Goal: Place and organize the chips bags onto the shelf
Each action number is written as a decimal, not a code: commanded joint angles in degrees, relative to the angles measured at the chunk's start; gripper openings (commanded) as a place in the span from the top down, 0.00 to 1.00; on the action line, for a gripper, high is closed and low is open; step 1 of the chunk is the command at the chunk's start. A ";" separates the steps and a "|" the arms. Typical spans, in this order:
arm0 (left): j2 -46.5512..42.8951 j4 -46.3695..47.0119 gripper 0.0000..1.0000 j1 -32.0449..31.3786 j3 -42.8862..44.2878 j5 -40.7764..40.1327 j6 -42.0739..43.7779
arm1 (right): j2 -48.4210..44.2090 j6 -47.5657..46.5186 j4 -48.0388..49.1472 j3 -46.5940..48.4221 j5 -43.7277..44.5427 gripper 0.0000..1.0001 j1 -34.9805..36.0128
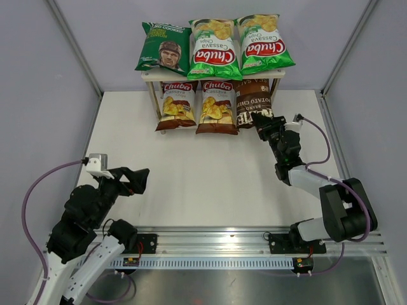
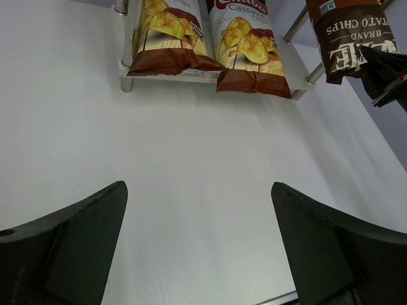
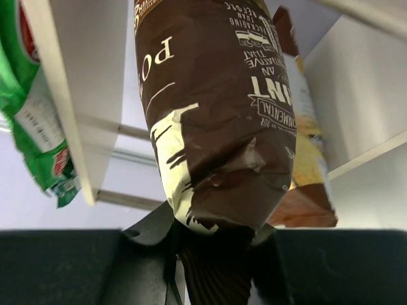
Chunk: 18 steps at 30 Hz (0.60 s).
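Observation:
The shelf point(image 1: 150, 74) stands at the table's far side. On its top board lie the dark green bag with a man's face point(image 1: 164, 47) and two bright green Chuba bags point(image 1: 214, 47) point(image 1: 263, 43). Two brown-and-white Chuba bags point(image 1: 177, 105) point(image 1: 217, 106) lie on the lower board. My right gripper point(image 1: 266, 122) is shut on the near end of the dark brown Kettle bag point(image 1: 250, 100), which reaches under the top board at the lower tier's right. The right wrist view shows that bag point(image 3: 219, 121) pinched between the fingers. My left gripper point(image 1: 135, 180) is open and empty, high at the near left.
Grey enclosure walls stand close on both sides and behind the shelf. The arms' mounting rail point(image 1: 216, 244) runs along the near edge. The white tabletop point(image 1: 203, 171) lies between the grippers and the shelf.

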 commanded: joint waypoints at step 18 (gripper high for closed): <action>-1.50 2.47 0.01 -0.26 -0.98 2.45 1.23 | 13.19 -17.54 0.15 12.09 12.02 1.00 -0.50</action>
